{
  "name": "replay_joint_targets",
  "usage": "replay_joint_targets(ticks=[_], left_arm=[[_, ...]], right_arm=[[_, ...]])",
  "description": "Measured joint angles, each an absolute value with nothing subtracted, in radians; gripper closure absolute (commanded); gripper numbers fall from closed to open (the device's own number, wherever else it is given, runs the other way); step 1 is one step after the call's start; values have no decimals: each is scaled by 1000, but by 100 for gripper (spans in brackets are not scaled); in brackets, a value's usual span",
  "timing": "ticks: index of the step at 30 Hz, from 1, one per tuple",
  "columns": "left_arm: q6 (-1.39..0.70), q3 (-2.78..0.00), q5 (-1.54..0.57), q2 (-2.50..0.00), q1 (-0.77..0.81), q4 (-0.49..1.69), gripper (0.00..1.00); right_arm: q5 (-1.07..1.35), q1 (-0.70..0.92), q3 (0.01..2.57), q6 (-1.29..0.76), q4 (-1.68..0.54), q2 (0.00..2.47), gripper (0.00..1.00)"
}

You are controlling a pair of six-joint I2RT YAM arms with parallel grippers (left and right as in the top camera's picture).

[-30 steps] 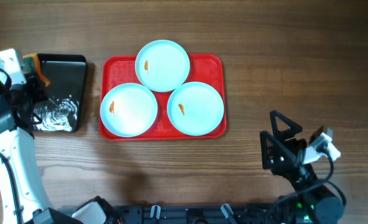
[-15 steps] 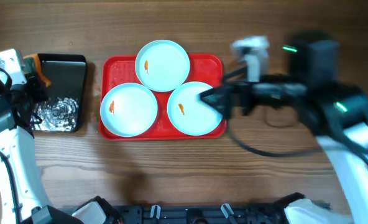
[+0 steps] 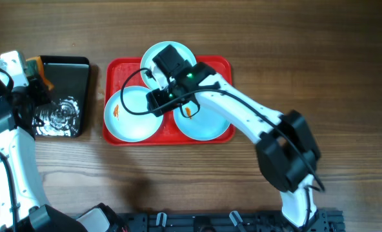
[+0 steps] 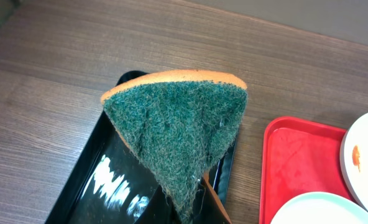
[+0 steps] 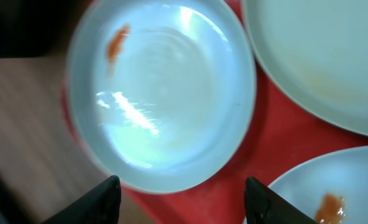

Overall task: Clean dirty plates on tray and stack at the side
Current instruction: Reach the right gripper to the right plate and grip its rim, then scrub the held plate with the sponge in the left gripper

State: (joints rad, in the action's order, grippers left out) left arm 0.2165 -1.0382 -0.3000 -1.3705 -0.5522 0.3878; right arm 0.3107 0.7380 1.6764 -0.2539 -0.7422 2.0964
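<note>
Three plates (image 3: 130, 122) sit smeared on the tray (image 3: 223, 67), none stacked; left hand (image 3: 36, 76) clamps a sponge (image 4: 178, 130), right hand (image 5: 185, 202) hovers released.

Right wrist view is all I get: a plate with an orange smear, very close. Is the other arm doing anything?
Observer: It holds a green sponge at the edge of a black tray, left of the plates.
Operator: Anything in that tray?
Observer: A shiny patch at its near end. I cannot tell what it is.
Operator: Are the other plates dirty too?
Observer: Yes, all three plates on the red tray carry an orange smear.
</note>
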Motion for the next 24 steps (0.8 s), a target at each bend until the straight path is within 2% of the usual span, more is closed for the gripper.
replay_joint_targets(ticks=[3,6,14,18,20,21,22,24], left_arm=[[216,-1038,-300,-1370,-552,390,96],[216,-1038,-300,-1371,-552,390,96],[216,-1038,-300,-1371,-552,390,96],[216,-1038,-300,-1371,-552,390,96],[216,-1038,-300,-1371,-552,390,96],[216,-1038,-300,-1371,-552,390,96],[215,-1038,-301,-1371,-552,390,96],[197,-1038,-317,-1371,-552,388,96]], right_arm=[[242,738,1676,-270,-713,2127,37],[200,738,1677,-282,-690,2136,49],[184,764,1677,-321,-631,2240,53],[167,785,1677,-334,-624,2244,74],[155,783,1677,-345,-627,2244,82],[151,782,1677,-344,-632,2244,92],[148,781,1677,-346,-640,2244,96],[137,778,1677,-358,-648,2245,95]])
